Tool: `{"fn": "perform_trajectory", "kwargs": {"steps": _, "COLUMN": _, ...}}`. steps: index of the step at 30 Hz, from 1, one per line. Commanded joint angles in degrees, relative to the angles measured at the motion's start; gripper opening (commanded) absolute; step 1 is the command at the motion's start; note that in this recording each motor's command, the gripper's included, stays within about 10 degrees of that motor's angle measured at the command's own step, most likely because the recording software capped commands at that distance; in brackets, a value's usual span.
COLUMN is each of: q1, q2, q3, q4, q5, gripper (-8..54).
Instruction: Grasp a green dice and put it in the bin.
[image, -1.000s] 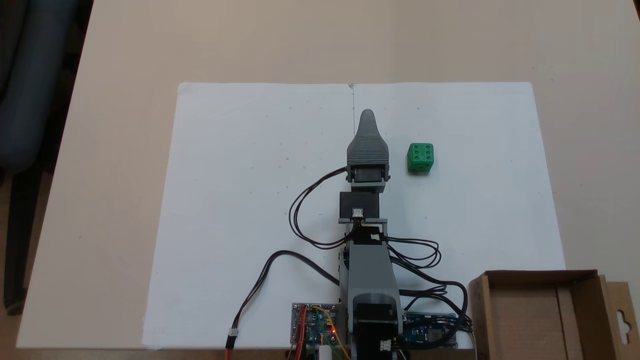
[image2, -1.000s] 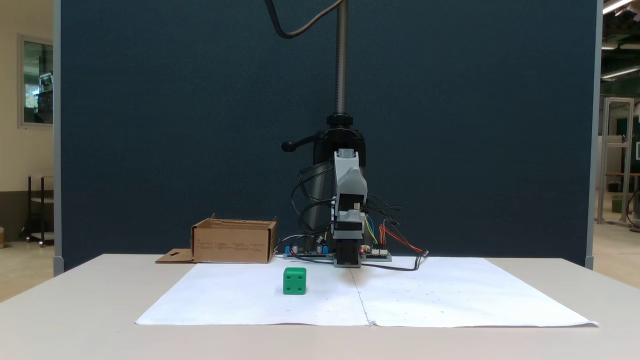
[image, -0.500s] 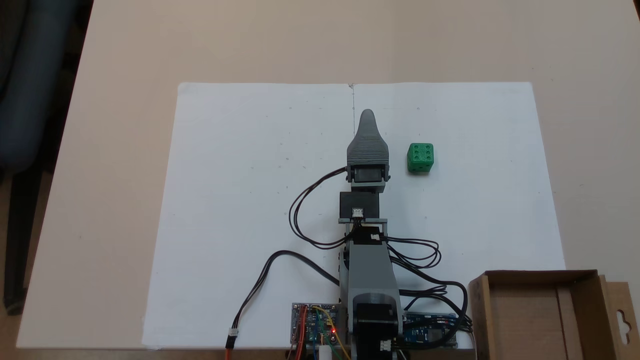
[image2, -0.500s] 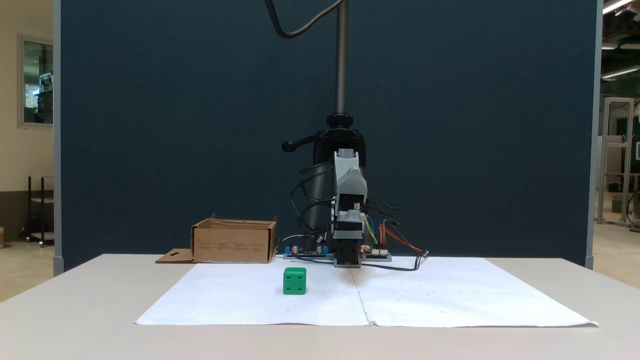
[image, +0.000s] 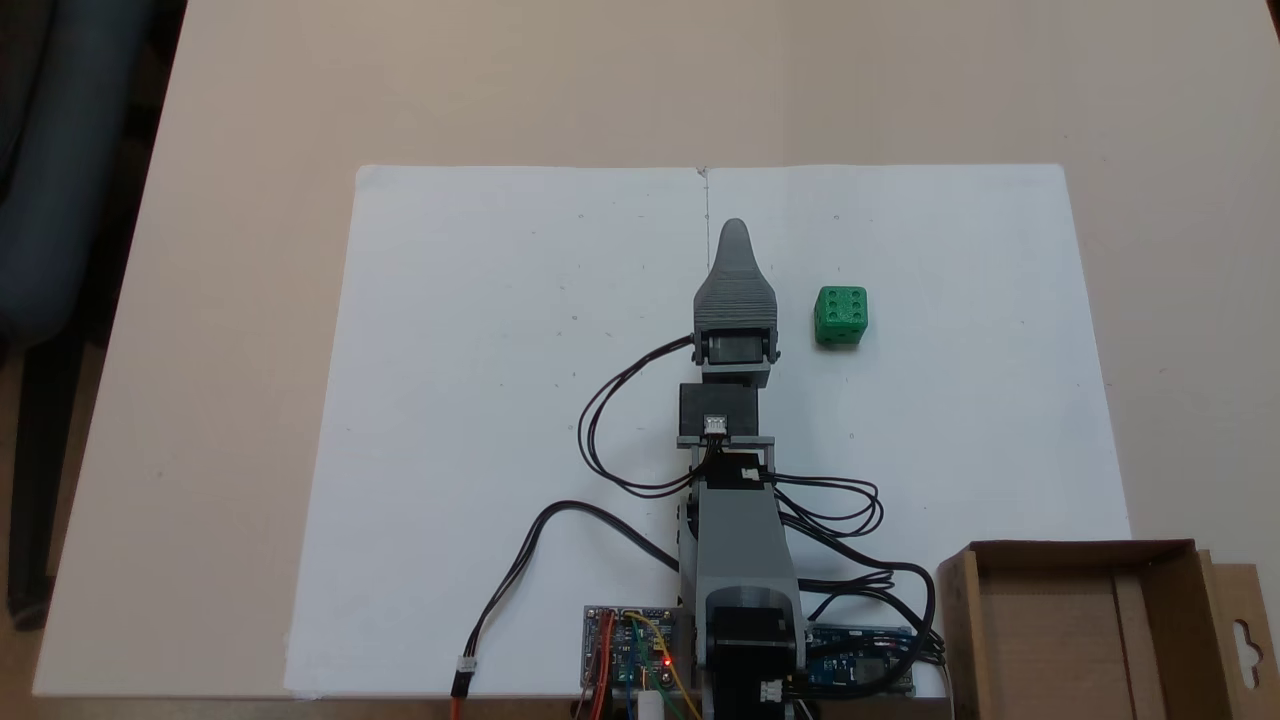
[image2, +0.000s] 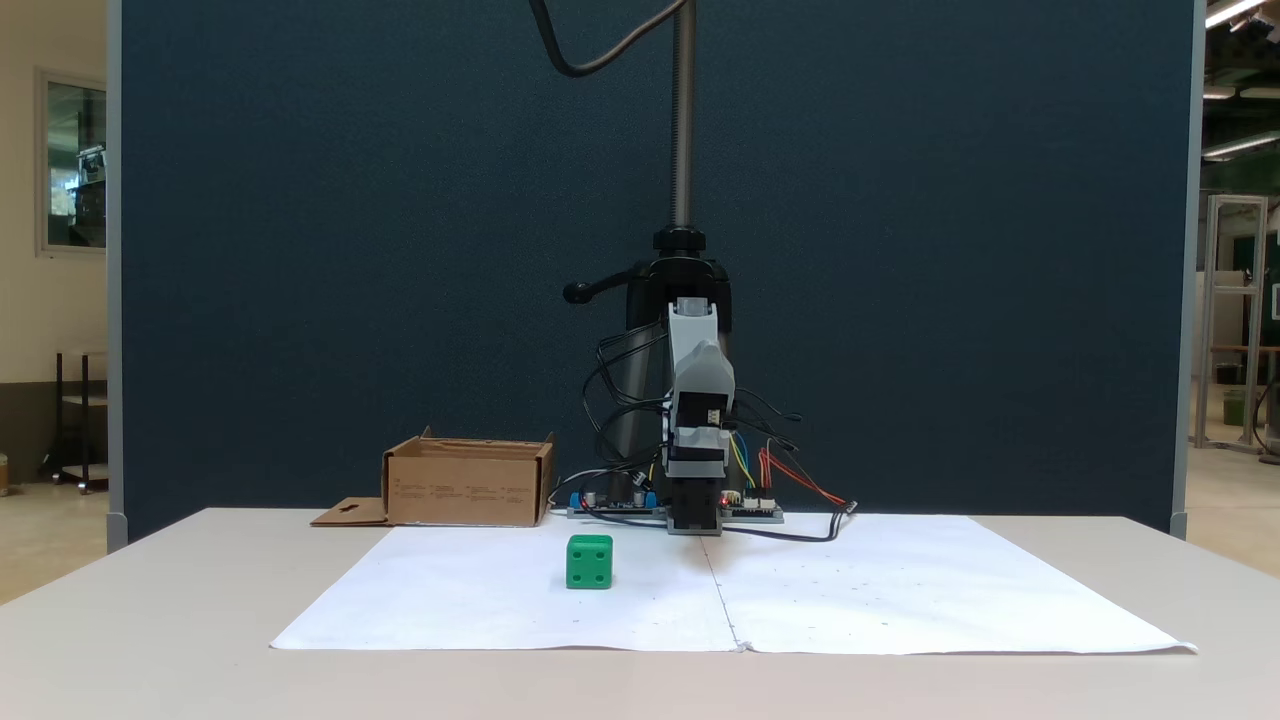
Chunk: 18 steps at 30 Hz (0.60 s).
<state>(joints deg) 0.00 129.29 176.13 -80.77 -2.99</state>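
The green dice sits on the white paper, six pips up, a short way to the right of my gripper in the view from above. From the front the dice is left of the arm and nearer the camera. The gripper rests low over the paper's centre seam, pointing away from the arm's base; its jaws are stacked one over the other, so the gap is hidden. Nothing green is between them. The bin, a brown cardboard box with a flap, stands at the arm's base corner; from the front the bin is back left.
A large white paper sheet covers the beige table. Circuit boards and black cables lie around the arm's base. A camera pole rises behind the arm before a dark blue partition.
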Motion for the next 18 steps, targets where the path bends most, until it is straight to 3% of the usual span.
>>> {"fn": "perform_trajectory", "kwargs": {"steps": 1, "q1": 0.35, "q2": 6.33, "q3": 0.62, "q4": 3.43, "q5": 2.37, "gripper": 43.0}}
{"fn": "perform_trajectory", "kwargs": {"steps": 12, "q1": 3.78, "q2": 6.42, "q3": -22.76, "q4": 46.39, "q5": 2.37, "gripper": 43.1}}
{"fn": "perform_trajectory", "kwargs": {"steps": 18, "q1": 2.90, "q2": 6.59, "q3": -37.71, "q4": 71.08, "q5": 2.37, "gripper": 46.6}}
